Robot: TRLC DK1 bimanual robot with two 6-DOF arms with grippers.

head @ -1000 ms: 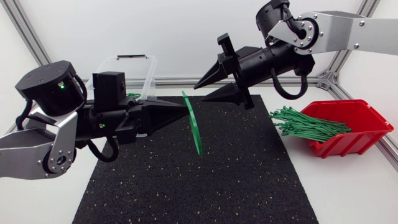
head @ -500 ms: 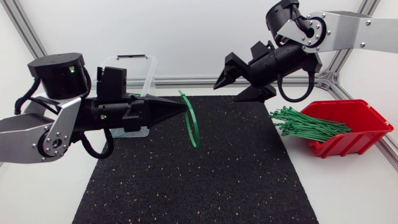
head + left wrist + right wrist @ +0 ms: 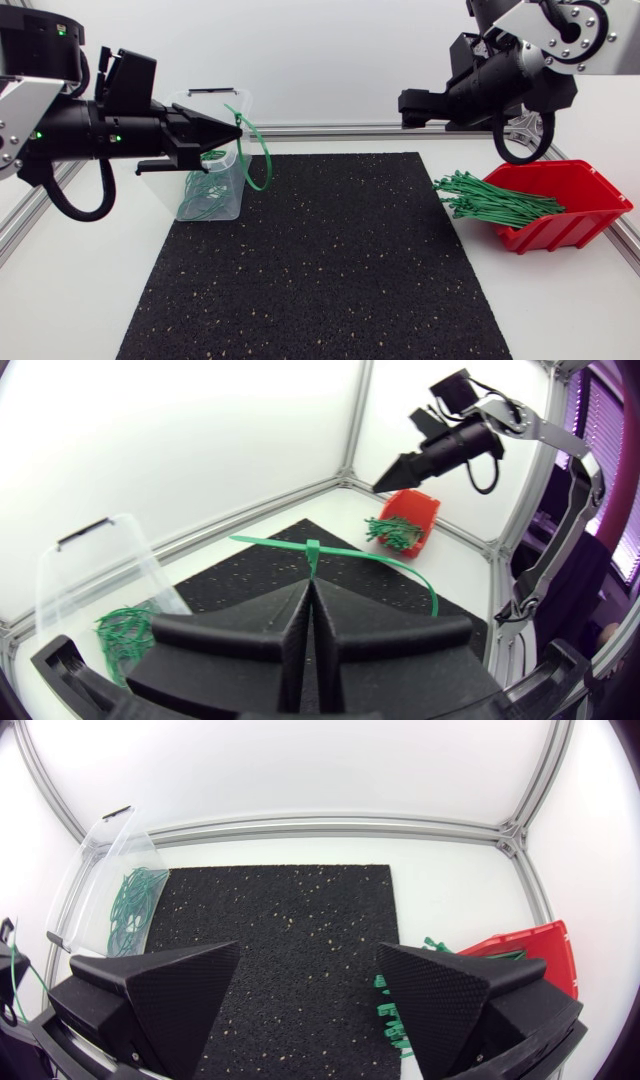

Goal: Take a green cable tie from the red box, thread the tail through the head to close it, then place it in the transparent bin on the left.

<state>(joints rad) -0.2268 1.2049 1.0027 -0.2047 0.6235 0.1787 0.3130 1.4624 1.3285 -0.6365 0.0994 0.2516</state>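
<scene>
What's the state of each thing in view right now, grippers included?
left gripper: shut on the cable tie.
right gripper: open, empty, raised high.
cable tie: closed into a loop, held aloft at the transparent bin, not yet in it.
transparent bin: open-topped, looped ties inside.
red box: loose ties sticking out of its front.

A lab test cell is suggested by the white table [image 3: 80,300], aluminium profile frame [image 3: 350,129] and black rubber mat [image 3: 330,260].

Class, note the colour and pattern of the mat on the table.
The mat is black with pale speckles, clearest in the head view.
</scene>
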